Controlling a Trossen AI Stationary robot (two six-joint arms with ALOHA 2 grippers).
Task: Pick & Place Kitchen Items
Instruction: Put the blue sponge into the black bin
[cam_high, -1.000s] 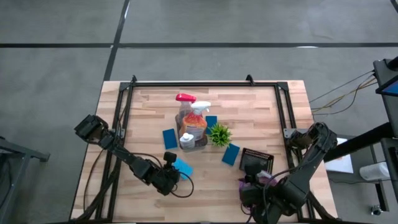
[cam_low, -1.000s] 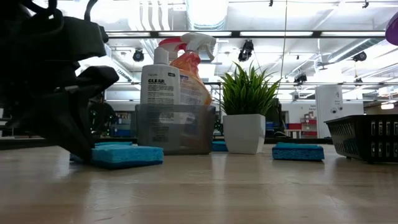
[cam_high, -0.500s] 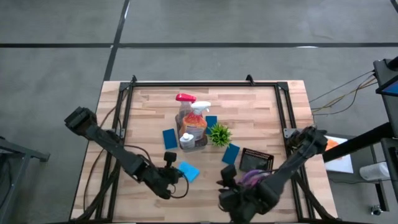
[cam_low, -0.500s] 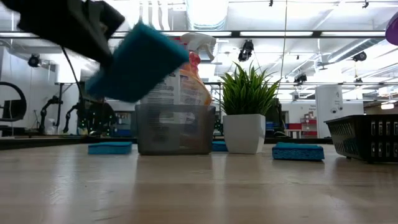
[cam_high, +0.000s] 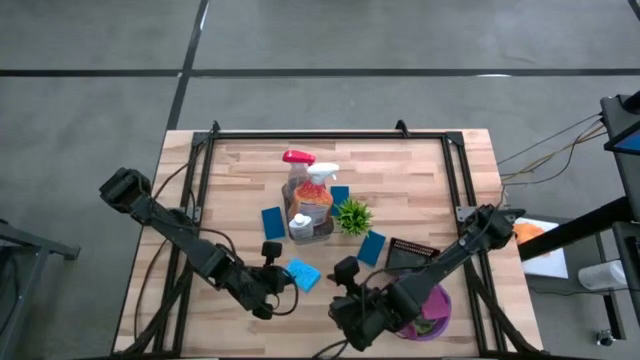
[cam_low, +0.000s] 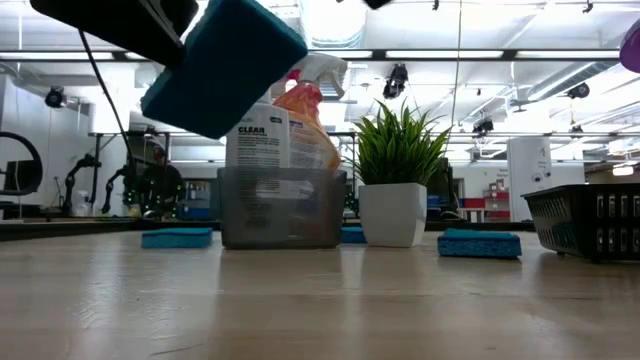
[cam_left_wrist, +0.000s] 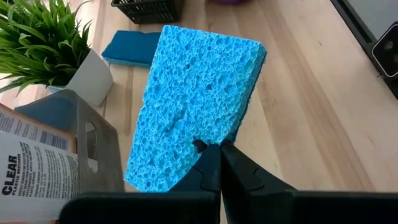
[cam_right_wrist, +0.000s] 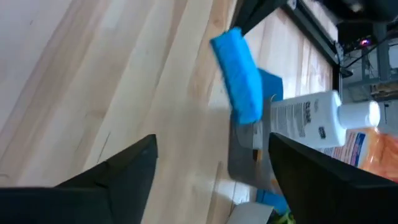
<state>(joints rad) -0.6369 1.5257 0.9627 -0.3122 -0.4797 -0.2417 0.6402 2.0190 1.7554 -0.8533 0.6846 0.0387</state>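
My left gripper is shut on a blue sponge and holds it in the air over the near middle of the table; the sponge also shows in the low view. My right gripper is open and empty just to the right of it, its fingers spread wide in the right wrist view. A grey caddy in the table's middle holds the clear bottle with the red trigger, the orange bottle with the white trigger and a white bottle. Three more blue sponges lie flat around it. My left gripper pinches the sponge between its two fingers at the end nearest the wrist. The rest of the sponge stands out beyond the fingertips. It is lifted clear of the table and tilted, one corner lower than the others.
A small green plant in a white pot stands right of the caddy. A black basket sits at the near right, and a magenta thing lies beside my right arm. Bare wood lies toward the far edge.
My left gripper has lifted the blue sponge off the table and carried it up and a little toward the right edge; the sponge now hangs tilted in the air. My right gripper has swung along the near edge toward the table's left, close to the sponge.
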